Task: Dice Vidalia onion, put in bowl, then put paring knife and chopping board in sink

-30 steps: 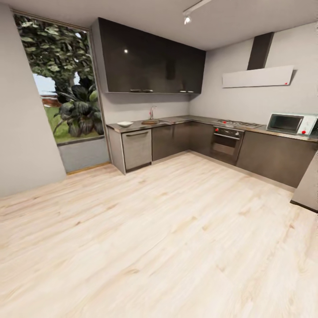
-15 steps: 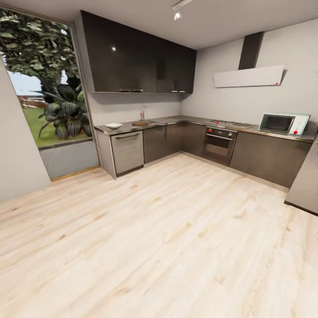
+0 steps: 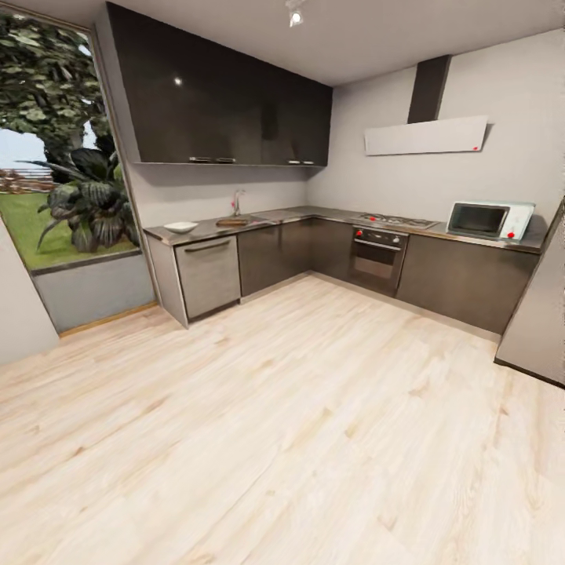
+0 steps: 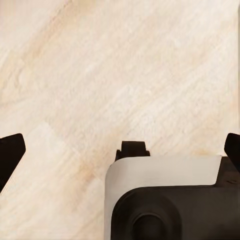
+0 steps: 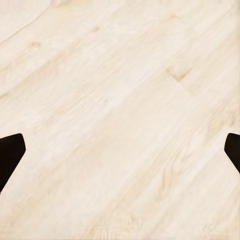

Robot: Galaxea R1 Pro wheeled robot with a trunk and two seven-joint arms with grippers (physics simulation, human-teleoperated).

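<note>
Kitchen approach, robot on pale plank flooring (image 3: 298, 439). Landmark: long matte grey countertop (image 3: 314, 215) over dark cabinets, far across the room. On it, at its window end, white shallow squarish bowl (image 3: 180, 227); next along, grey recessed sink (image 3: 233, 222) with chrome faucet (image 3: 235, 202). Onion, board and knife too small to tell. Left gripper (image 4: 120, 150) and right gripper (image 5: 120, 150): dark fingertips spread wide at the frame edges, nothing held, floor beneath. Judgement: sink lies ahead and leftward; neither arm within reach, base travel comes first.
</note>
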